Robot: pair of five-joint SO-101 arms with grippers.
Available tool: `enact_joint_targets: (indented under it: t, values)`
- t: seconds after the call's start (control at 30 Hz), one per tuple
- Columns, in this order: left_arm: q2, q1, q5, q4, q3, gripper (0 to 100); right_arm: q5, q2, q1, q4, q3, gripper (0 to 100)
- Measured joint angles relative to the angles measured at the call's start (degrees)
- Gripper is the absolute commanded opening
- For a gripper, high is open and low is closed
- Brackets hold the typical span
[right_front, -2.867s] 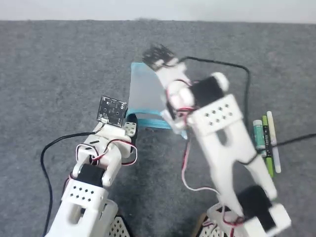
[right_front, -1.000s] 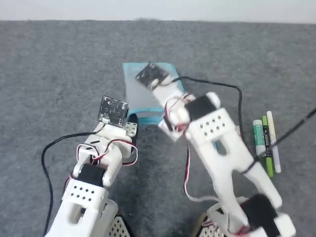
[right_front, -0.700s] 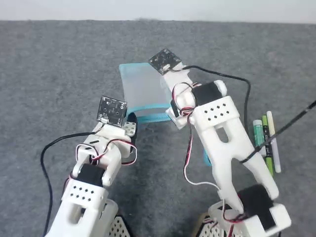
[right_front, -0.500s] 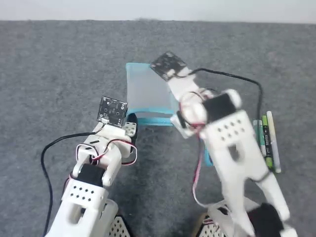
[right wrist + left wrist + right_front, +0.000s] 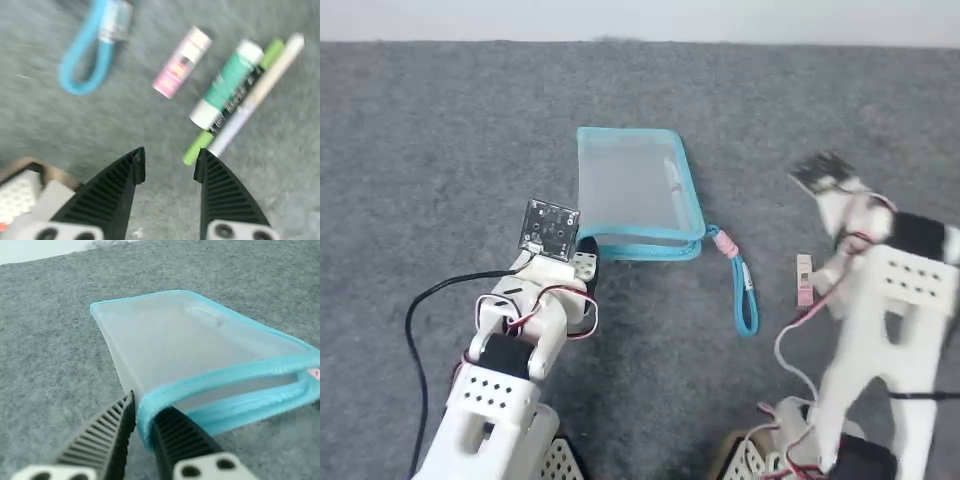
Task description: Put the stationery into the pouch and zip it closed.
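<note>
A grey mat (image 5: pixel 440 120) is covering the whole table. The right arm (image 5: pixel 880 330) is rising at the near right and the left arm (image 5: pixel 510 370) at the near left. The pouch (image 5: pixel 630 190), clear with teal edging, is lying flat in the middle of the mat, its zip edge facing near; in the left wrist view the two teal bands of that edge are showing a gap between them. The left gripper (image 5: pixel 142 407) is sitting at the pouch's near left corner, its jaws clamped together on the teal edging there. The right gripper (image 5: pixel 169 155) is hanging over the mat at the right with its jaws apart and nothing between them. A blue strap (image 5: pixel 745 300) is trailing from the pouch's near right corner towards the near side. Right of the strap, a glue stick (image 5: pixel 227 85), a green pen (image 5: pixel 195 149) and a white pen (image 5: pixel 265 77) are lying side by side, touching. A pink tube (image 5: pixel 805 278) is resting between the strap and that row, apart from both
</note>
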Motion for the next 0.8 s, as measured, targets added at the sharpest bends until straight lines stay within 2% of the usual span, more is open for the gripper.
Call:
enact_joint_targets:
  t: [0.1, 0.37, 0.5, 0.8]
  values:
    - [0.00, 0.00, 0.00, 0.00, 0.00, 1, 2.64, 0.00, 5.27, -6.33, 6.51, 16.2]
    - [0.00, 0.00, 0.00, 0.00, 0.00, 1, 3.78, 4.22, 10.90, -15.91, 10.90, 16.2]
    - [0.00, 0.00, 0.00, 0.00, 0.00, 1, 3.69, 14.24, 14.51, -17.67, 6.95, 16.2]
    - [0.00, 0.00, 0.00, 0.00, 0.00, 1, 3.69, 34.99, 17.05, -18.46, -5.98, 16.2]
